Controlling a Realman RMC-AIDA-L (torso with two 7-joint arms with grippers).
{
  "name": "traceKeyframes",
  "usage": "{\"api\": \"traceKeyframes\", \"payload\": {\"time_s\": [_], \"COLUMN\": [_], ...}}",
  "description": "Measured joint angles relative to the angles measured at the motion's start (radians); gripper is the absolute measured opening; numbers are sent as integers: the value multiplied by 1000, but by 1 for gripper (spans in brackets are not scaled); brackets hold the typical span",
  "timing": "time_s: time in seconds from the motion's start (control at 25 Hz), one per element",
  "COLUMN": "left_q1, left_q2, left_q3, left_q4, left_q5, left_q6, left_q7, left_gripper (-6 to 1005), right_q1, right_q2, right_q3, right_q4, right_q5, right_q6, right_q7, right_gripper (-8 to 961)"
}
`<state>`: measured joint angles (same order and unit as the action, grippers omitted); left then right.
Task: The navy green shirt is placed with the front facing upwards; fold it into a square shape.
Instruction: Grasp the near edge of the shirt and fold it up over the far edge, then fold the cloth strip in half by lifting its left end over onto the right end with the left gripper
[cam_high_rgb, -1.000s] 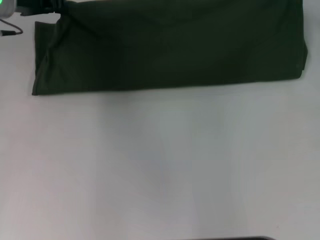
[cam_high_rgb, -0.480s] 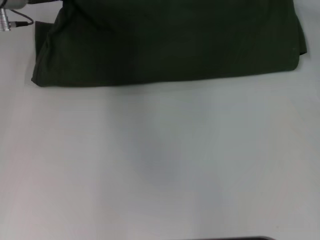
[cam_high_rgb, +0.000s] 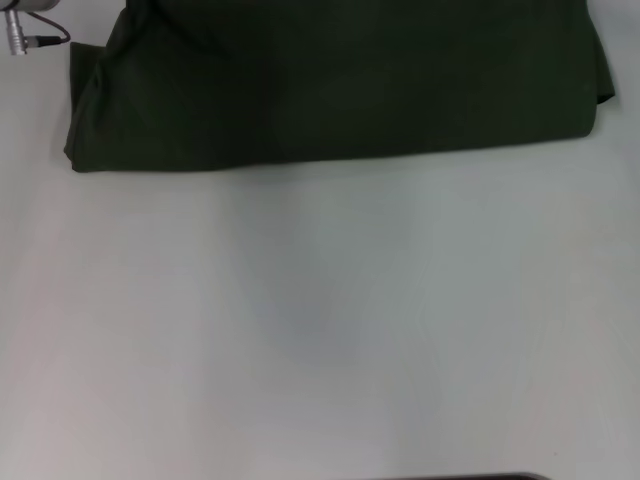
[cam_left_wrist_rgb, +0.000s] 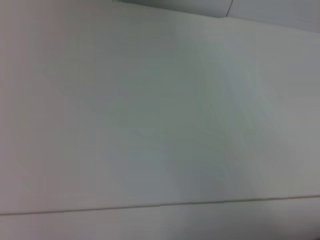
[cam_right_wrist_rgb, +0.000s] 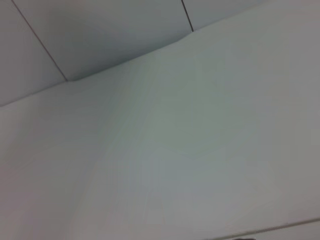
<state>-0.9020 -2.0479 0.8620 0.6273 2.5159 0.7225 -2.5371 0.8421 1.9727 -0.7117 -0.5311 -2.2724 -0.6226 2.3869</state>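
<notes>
Navy green shirt (cam_high_rgb: 340, 85): folded into a wide dark band at the far edge of the counter (cam_high_rgb: 320, 320), held by the left tool, plain side up.
Left tool: out of sight; holding the shirt.
Right tool: out of sight; state cannot be told.
Metal connector with cable (cam_high_rgb: 25, 40): far left corner, beside the shirt.

pale table surface (cam_left_wrist_rgb: 150, 125) fills view — thin seam line (cam_left_wrist_rgb: 150, 205) along one edge

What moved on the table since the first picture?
The metal arm part at the far left corner drew back, still holding the navy green shirt, and the shirt's right end shifted slightly left and bunched. The shirt otherwise stayed a folded band on the white table.
</notes>
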Motion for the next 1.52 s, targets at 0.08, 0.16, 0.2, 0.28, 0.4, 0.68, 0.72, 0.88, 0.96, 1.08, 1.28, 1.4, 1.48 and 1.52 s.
{"api": "traceKeyframes", "payload": {"time_s": [0.08, 0.16, 0.2, 0.28, 0.4, 0.68, 0.72, 0.88, 0.96, 1.08, 1.28, 1.4, 1.48, 1.52], "left_q1": [0, 0, 0, -1, -1, 0, 0, -1, -2, -2, -3, -3, 1, 3], "left_q2": [-1, -3, -3, -4, -8, -1, -1, -1, -1, -1, 4, 16, 28, 37], "left_q3": [4, 11, 13, 15, 14, 3, 3, 3, 3, 3, 3, 3, 2, -1], "left_q4": [0, -4, -7, -10, -9, -10, -10, -9, -5, -2, 0, -3, -1, 1], "left_q5": [1, 3, 5, 10, 11, 3, 3, 3, 5, 8, 4, 5, 4, 1], "left_q6": [-3, -11, -15, -18, -23, -30, -30, -30, -30, -30, -22, -7, 21, 45], "left_q7": [0, 0, 0, 0, -1, -29, -29, -31, -41, -51, -54, -79, -99, -108], "left_gripper": [173, 177, 179, 183, 189, 204, 206, 247, 284, 340, 415, 449, 514, 546], "right_q1": [4, 7, 9, 14, 18, 20, 20, 20, 20, 21, 24, 25, 22, 20], "right_q2": [4, 8, 9, 11, 13, -9, -11, -21, -26, -30, -40, -47, -57, -63], "right_q3": [-1, -2, -3, -8, -12, -12, -12, -12, -12, -12, -12, -12, -12, -12], "right_q4": [0, 3, 7, 11, 14, 29, 30, 34, 37, 38, 38, 37, 31, 28], "right_q5": [-2, -2, -2, -1, -1, -6, -7, -10, -11, -12, -12, -12, -12, -12], "right_q6": [9, 20, 24, 31, 33, 20, 20, 12, 11, 8, -25, -66, -116, -143], "right_q7": [-2, -9, -13, -15, -16, -7, -6, -4, -4, -3, 0, 3, 14, 20], "right_gripper": [62, 61, 61, 62, 65, 70, 70, 201, 288, 303, 373, 457, 499, 520]}}
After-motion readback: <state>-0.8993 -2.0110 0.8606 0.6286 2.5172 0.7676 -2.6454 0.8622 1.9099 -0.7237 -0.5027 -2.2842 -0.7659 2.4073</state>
